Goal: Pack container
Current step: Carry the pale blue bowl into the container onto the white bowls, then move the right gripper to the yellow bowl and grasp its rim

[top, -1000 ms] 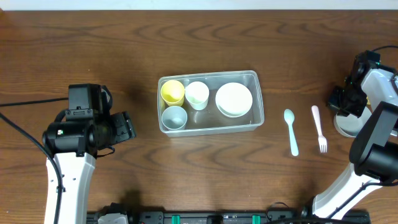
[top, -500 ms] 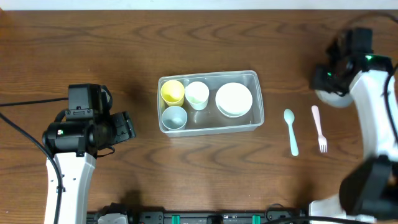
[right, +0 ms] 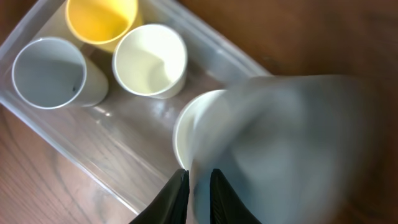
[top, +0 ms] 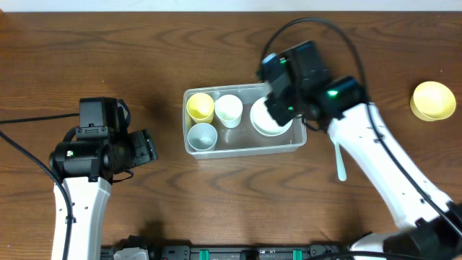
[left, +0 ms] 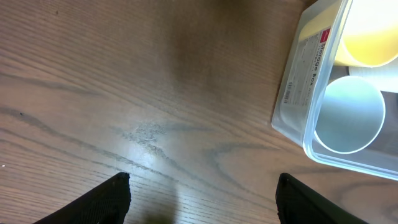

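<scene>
Container (top: 238,142) just beneath right jaws with bowl (right: 280,143)

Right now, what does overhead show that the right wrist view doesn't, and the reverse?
Only overhead: the yellow bowl at the table's far right, the spoon and the left arm. Only right wrist: a blurred pale object at the right pincer. Both: the container holding the yellow cup, white cup, blue cup and white bowl.
</scene>
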